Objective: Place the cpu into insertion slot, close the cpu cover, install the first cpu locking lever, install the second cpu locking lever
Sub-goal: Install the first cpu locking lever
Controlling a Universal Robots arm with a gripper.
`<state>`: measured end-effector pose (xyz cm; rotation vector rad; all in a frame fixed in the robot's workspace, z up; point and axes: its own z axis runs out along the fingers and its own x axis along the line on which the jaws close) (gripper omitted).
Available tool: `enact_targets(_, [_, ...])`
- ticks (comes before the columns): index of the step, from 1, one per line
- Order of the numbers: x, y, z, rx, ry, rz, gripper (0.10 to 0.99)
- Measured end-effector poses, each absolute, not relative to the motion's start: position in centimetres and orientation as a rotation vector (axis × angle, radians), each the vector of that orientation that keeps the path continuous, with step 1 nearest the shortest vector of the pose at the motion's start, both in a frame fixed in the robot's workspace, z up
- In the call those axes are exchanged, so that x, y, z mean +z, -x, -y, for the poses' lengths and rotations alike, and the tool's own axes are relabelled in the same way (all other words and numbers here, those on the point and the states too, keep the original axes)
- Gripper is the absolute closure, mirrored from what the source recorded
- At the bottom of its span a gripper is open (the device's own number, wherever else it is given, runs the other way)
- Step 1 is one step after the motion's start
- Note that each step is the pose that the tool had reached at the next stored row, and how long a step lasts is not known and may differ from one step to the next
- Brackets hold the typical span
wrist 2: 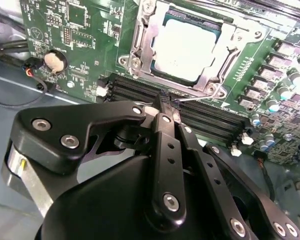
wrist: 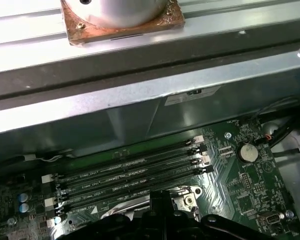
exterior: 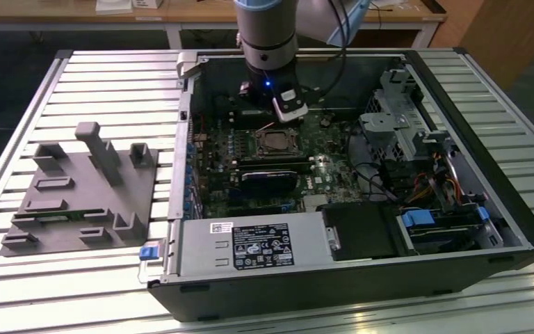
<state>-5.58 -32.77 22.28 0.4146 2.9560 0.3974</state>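
The black pincer (wrist 2: 165,103) is pinched shut, and just beyond its tip the dull silver square cpu (wrist 2: 185,47) sits in the black-rimmed insertion slot (wrist 2: 176,79), the grey metal-frame cpu cover (wrist 2: 142,42) lying flat around it.

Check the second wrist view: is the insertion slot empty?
No, the cpu lies seated in it, framed by the grey cpu cover.

cpu (wrist 2: 187,47) in insertion slot (wrist 2: 192,17)
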Motion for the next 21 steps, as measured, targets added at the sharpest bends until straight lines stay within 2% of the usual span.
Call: enact_targets(21, [21.1,5.6,32.4,0.391,-0.402,-2.921,0.980])
